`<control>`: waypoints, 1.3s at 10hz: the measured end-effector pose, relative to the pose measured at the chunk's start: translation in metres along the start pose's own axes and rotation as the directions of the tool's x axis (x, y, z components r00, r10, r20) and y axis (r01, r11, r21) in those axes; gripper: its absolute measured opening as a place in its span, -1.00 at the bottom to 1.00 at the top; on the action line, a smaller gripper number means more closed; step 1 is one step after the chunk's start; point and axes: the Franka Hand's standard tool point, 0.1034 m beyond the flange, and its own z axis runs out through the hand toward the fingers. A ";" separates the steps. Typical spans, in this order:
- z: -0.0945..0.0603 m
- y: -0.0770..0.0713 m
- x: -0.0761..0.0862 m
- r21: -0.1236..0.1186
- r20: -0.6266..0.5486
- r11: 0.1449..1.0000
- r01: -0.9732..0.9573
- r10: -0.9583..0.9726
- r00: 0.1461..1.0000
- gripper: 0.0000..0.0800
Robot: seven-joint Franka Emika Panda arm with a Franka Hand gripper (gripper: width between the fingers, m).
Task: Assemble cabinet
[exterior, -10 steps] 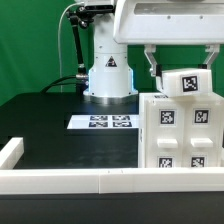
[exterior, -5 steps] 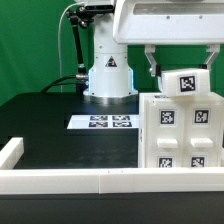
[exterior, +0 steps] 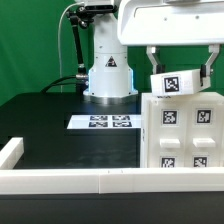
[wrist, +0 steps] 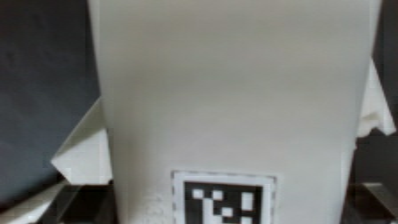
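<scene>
Tool [exterior: 181, 70] around one block [exterior: 178, 84] above cabinet [exterior: 183, 137].

Black table [exterior: 40, 118] carries marker board [exterior: 108, 122] and cabinet [exterior: 181, 137].

A black table [exterior: 40, 120] fills the lower half of the exterior view. The marker board [exterior: 102, 122] lies flat on it, showing several black-and-white tags. At 6 o'clock from the board, well apart, a low white rail [exterior: 70, 178] runs along the table's near edge. At about 8 o'clock the rail turns a corner into a short side wall [exterior: 10, 150]. A green backdrop [exterior: 35, 45] stands from 9 to 12 o'clock of the board. In the wrist view, the dark blurred area [wrist: 36, 90] is possibly the same table.
</scene>
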 end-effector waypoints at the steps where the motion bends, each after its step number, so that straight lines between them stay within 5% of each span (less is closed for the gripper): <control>1: 0.000 -0.002 -0.002 -0.005 0.007 0.995 -0.095 0.095 0.995 0.39; 7: 0.001 -0.003 -0.003 -0.009 0.015 0.825 -0.566 0.566 0.824 0.39; 13: 0.000 -0.005 -0.002 -0.020 0.035 0.639 -0.769 0.769 0.639 0.39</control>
